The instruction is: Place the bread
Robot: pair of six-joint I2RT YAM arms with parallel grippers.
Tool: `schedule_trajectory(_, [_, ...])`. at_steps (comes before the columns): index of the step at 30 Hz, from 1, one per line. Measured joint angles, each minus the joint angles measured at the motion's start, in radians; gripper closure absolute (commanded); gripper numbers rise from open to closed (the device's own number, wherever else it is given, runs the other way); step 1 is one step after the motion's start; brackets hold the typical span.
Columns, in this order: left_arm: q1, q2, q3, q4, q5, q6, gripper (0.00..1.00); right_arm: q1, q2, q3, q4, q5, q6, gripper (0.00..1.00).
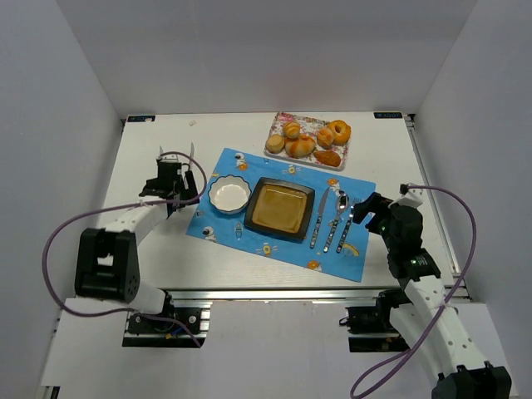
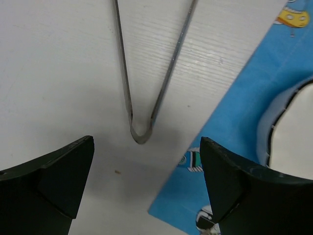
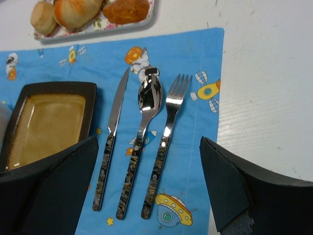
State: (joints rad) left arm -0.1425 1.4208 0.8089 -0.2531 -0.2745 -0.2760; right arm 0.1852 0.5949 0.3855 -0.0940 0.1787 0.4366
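Bread (image 1: 309, 140) sits heaped on the flowered tray (image 1: 280, 119) at the far side of the bench (image 1: 166, 266), just beyond the far edge of the blue placemat (image 1: 249, 162), and none of it is on the dark square plate (image 1: 280, 208) or in the white bowl (image 1: 229, 194). You are, as I read it, at the very start: your left hand (image 2: 146, 147) hangs spread wide and holding nothing over the closed bend of a pair of metal tongs (image 2: 141, 140) lying on the bare bench just left of the placemat, which looks like a set-up to pick up that tool first. The next move would call for lowering squarely over the bend and closing on both thin arms without pushing them sideways; where the bread should go the task does not say, though the plate seems the likely spot. Your right hand (image 3: 149, 142) is also wide and holds nothing, by the fork at the placemat's right edge. The tongs' tips run out of the left wrist view, and from above they are only faint lines. You cannot tell how high the left fingers sit above the bench. The right wrist view crops the tray to its near edge, and the bowl shows only partly beside the left hand.
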Motion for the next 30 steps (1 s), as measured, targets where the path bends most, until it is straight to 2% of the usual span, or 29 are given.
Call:
schedule_trajectory(7, [0.044,0.228,0.091,0.024,0.032,0.085,0.02,0.0,0.092,0.0,0.016,-0.041,0.0,0.11])
schedule_trajectory(13, [0.061,0.322,0.159,0.06,0.056,0.107,0.02,0.0,0.132,0.0,0.018,-0.06,-0.001,0.11])
schedule_trajectory(22, [0.143,0.46,0.318,0.074,0.085,0.111,0.02,0.0,0.117,0.0,0.021,-0.062,-0.003,0.11])
schedule_trajectory(27, [0.144,0.489,0.35,0.088,0.108,0.129,0.11,0.0,0.117,0.0,0.023,-0.058,-0.003,0.11])
schedule_trajectory(30, [0.144,0.489,0.35,0.09,0.12,0.14,0.21,0.0,0.12,0.0,0.023,-0.056,-0.003,0.11])
